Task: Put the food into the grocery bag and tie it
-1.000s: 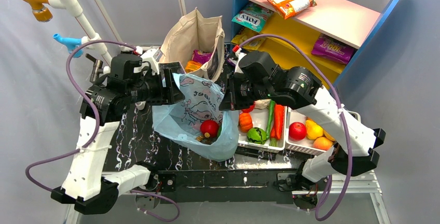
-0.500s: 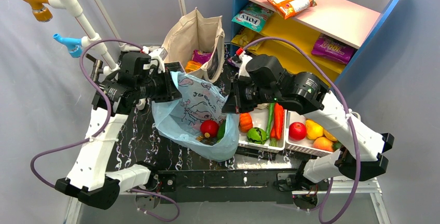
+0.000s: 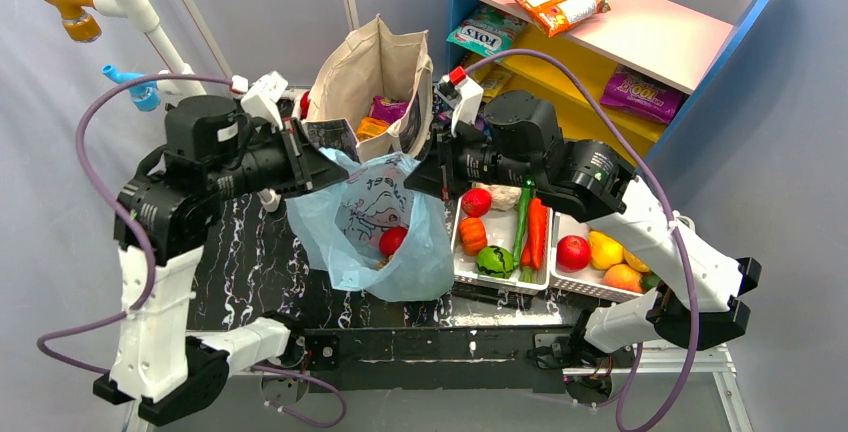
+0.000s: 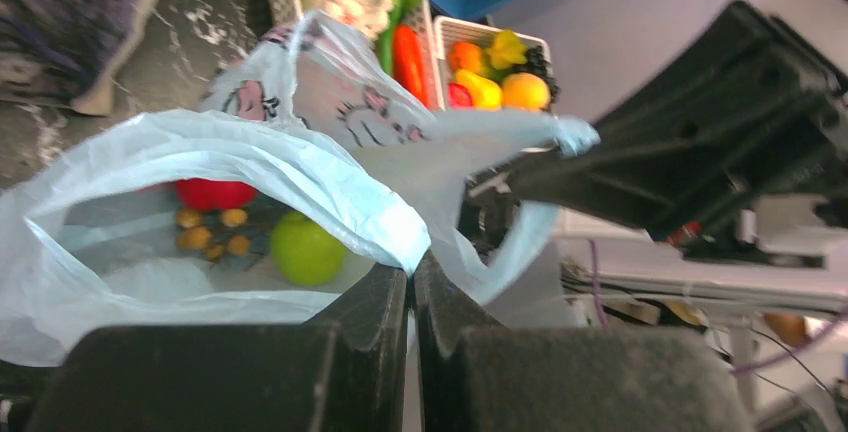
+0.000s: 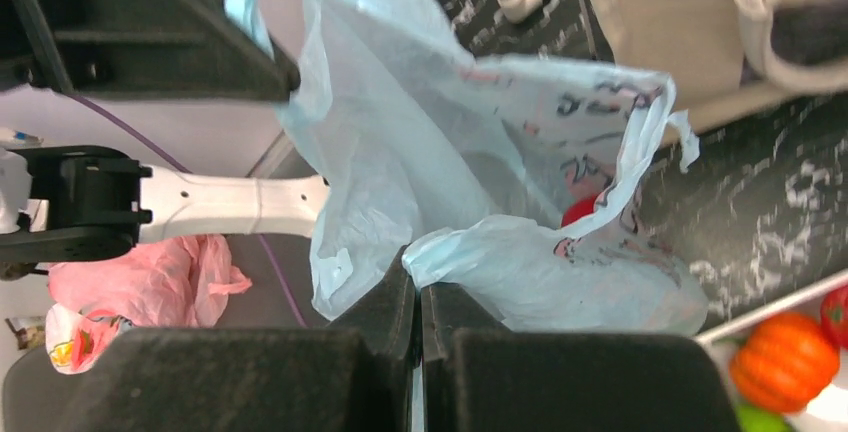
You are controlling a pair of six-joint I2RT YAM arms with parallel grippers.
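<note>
The light-blue grocery bag (image 3: pixel 372 252) hangs between my two grippers above the marbled table, its mouth stretched open. My left gripper (image 3: pixel 326 168) is shut on the bag's left handle, and the plastic (image 4: pixel 250 152) runs into the closed tips (image 4: pixel 411 264). My right gripper (image 3: pixel 421 178) is shut on the right handle; in the right wrist view (image 5: pixel 417 277) the film (image 5: pixel 430 152) is pinched there. Food lies inside: a red round one (image 4: pixel 215 193), a green one (image 4: pixel 305 249) and small brown balls (image 4: pixel 210 237). The red one also shows from above (image 3: pixel 392 240).
A beige canvas tote (image 3: pixel 375 77) stands just behind the bag. Right of the bag, a white basket (image 3: pixel 497 284) holds vegetables and a second basket (image 3: pixel 590 292) holds fruit. A pink-and-blue shelf (image 3: pixel 610 37) with snack packs rises at back right. White pipes (image 3: pixel 150 22) stand at back left.
My left gripper has shut on the left handle. Both arms have risen, lifting the bag and drawing its mouth taller and narrower.
</note>
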